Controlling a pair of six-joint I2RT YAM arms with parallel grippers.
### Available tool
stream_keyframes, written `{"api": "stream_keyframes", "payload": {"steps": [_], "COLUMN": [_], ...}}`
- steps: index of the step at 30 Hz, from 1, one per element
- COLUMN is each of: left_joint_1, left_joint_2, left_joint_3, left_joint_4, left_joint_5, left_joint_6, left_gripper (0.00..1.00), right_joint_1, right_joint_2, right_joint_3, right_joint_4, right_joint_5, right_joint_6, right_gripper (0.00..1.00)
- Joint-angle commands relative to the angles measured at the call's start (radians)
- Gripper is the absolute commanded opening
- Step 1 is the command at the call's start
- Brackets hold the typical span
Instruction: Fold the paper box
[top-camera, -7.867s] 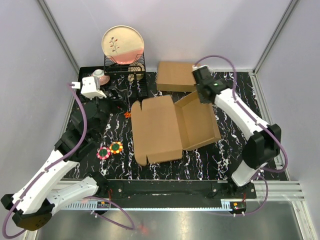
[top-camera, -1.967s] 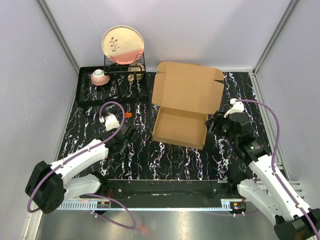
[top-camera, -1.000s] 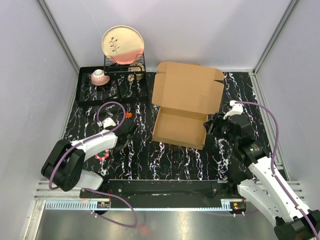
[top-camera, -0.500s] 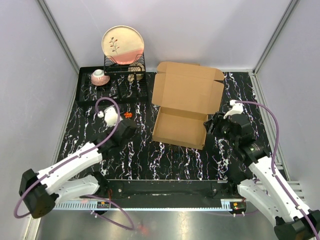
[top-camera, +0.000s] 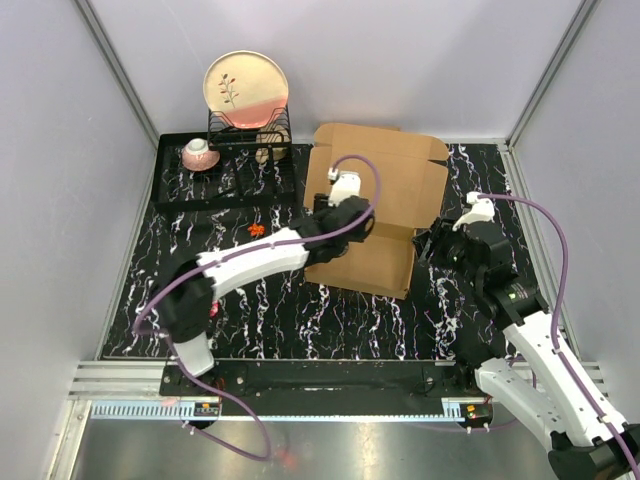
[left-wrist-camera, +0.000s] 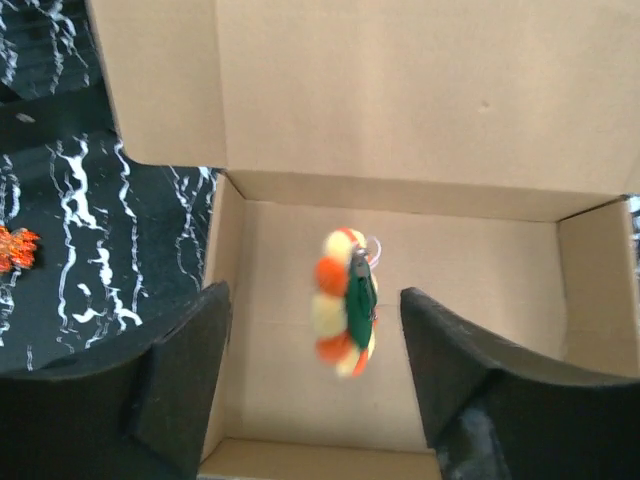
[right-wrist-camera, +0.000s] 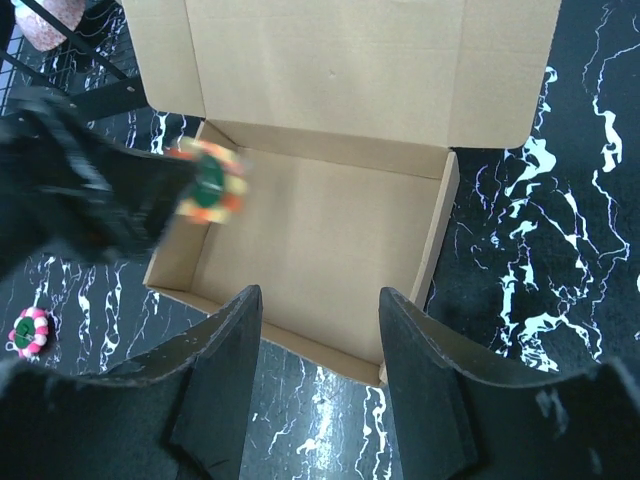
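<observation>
From above, the paper box (top-camera: 385, 262) sits mid-table, toward my right arm's side, with its tray made up and its lid (top-camera: 385, 180) laid open behind it. My left gripper (top-camera: 350, 222) hangs over the tray. My right gripper (top-camera: 432, 245) waits just beside the tray's right wall.

From my left wrist, my fingers (left-wrist-camera: 185, 370) are spread and pinch nothing. A blurred toy flower (left-wrist-camera: 347, 312) shows between them over the tray floor, touching neither finger; I judge it loose.

From my right wrist, my fingers (right-wrist-camera: 215, 380) are spread too and empty, facing the open tray with the lid beyond it.

The cardboard looks light and stiff. I expect it to bend only at its creases and to slide on the glossy table (top-camera: 300, 310). I would take the lid by its far edge or a side flap, thin enough for my jaws, and brace the tray wall with the other arm, since a hard pinch would dent the board
</observation>
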Motion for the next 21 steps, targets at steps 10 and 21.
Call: {"api": "stream_keyframes", "payload": {"steps": [10, 21], "left_joint_1": [-0.019, 0.32], "left_joint_2": [-0.108, -0.348], "left_joint_3": [0.003, -0.606], "left_joint_4": [-0.039, 0.455], "left_joint_5": [-0.201, 0.37], "left_joint_6": [0.095, -0.033], "left_gripper": [0.99, 0.91], "right_joint_1": [0.007, 0.007], "right_joint_2": [0.041, 0.043], "right_joint_3": [0.037, -0.024], "right_joint_4": [-0.042, -0.001], "right_joint_5": [0.096, 0.06], "right_joint_6": [-0.011, 0.023], "right_gripper": [0.58, 0.58]}}
